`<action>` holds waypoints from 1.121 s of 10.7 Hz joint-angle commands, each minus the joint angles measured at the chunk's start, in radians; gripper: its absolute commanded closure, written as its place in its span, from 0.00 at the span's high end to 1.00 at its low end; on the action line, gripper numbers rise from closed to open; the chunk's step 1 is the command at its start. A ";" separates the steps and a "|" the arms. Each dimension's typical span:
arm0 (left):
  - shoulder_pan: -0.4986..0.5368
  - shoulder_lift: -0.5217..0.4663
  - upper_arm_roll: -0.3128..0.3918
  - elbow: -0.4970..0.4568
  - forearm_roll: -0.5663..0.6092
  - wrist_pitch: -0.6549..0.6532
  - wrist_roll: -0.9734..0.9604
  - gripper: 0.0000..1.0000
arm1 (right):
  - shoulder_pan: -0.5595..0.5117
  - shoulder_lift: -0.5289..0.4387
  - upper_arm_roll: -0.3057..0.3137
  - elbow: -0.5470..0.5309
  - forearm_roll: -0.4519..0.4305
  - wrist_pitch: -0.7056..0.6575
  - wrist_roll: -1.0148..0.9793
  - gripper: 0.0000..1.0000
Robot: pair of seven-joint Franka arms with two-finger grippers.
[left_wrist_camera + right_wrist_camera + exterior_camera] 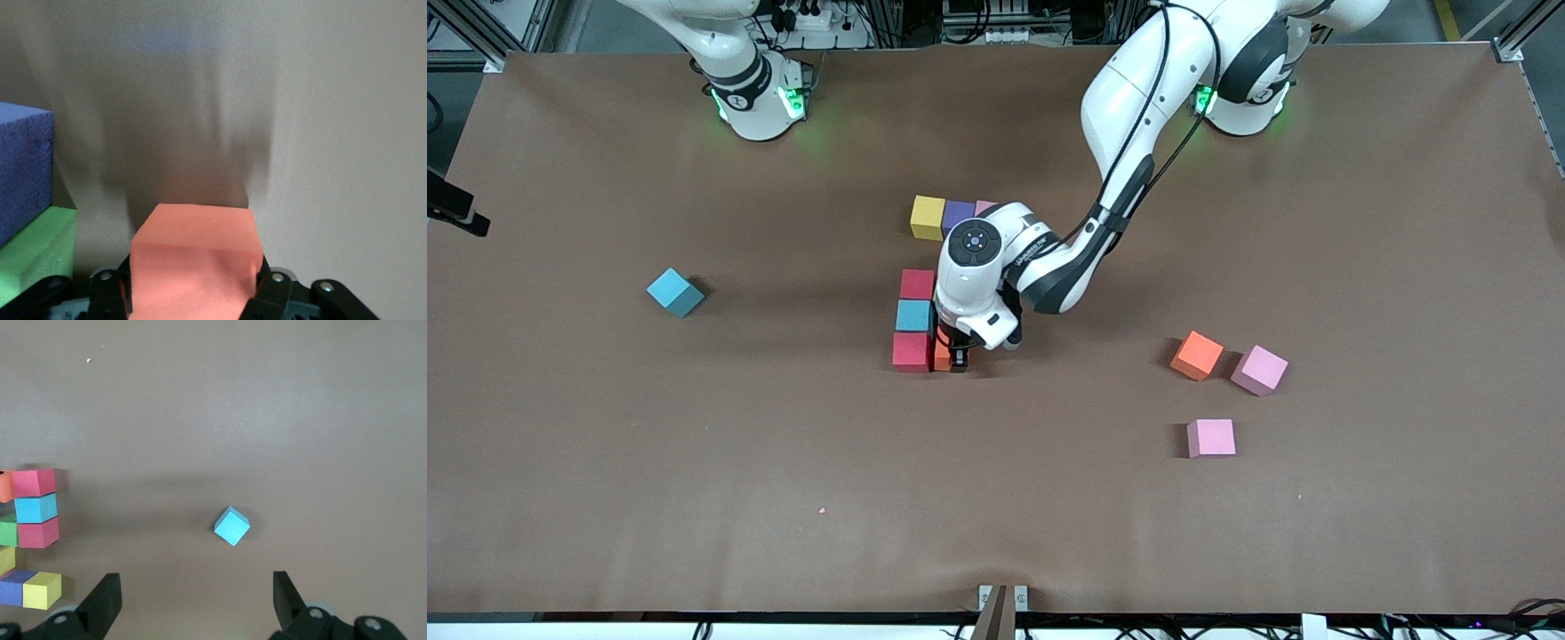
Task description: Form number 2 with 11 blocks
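L gripper [958,354], frame centre, clenched on orange block [193,263] beside red block [911,351]; R gripper [193,603] waits, jaws wide, over table [605,462]. Loose light blue block [675,292] mid-left of frame.

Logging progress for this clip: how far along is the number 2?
Done: the yellow foam cube, purple cube and pink cube form one row; the red, light blue, red column stands nearer the camera. In hand: the left gripper holds an orange cube beside that column. Left: at least one more cube; loose cubes remain. The right gripper waits open.
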 commanded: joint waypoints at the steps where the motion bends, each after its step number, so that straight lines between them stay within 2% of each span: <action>1: -0.011 0.021 0.016 0.011 -0.025 -0.022 -0.009 0.39 | -0.011 0.007 -0.002 0.024 0.015 0.003 -0.005 1.00; 5: -0.011 0.018 0.016 0.016 -0.022 -0.011 0.000 0.49 | -0.001 0.007 0.002 0.024 0.011 0.005 0.002 1.00; 6: -0.011 0.017 0.018 0.016 -0.022 -0.006 0.000 0.65 | -0.011 0.007 -0.001 0.026 0.027 0.005 0.002 1.00; 7: -0.011 0.017 0.018 0.018 -0.021 -0.002 0.000 0.74 | -0.008 0.007 -0.002 0.024 0.058 0.005 0.001 1.00; 8: -0.011 0.017 0.018 0.018 -0.021 0.000 0.001 0.89 | -0.005 0.007 -0.001 0.024 0.066 0.005 -0.004 1.00; 9: -0.013 0.015 0.018 0.018 -0.019 0.000 0.001 0.96 | 0.003 0.007 0.002 0.023 0.064 0.005 -0.007 1.00; 10: -0.011 0.012 0.018 0.018 -0.019 0.000 0.001 1.00 | 0.014 0.009 0.002 0.023 0.051 0.008 -0.004 1.00; 12: -0.013 0.009 0.018 0.018 -0.019 0.000 0.017 1.00 | 0.005 0.010 0.001 0.024 0.061 0.020 -0.008 1.00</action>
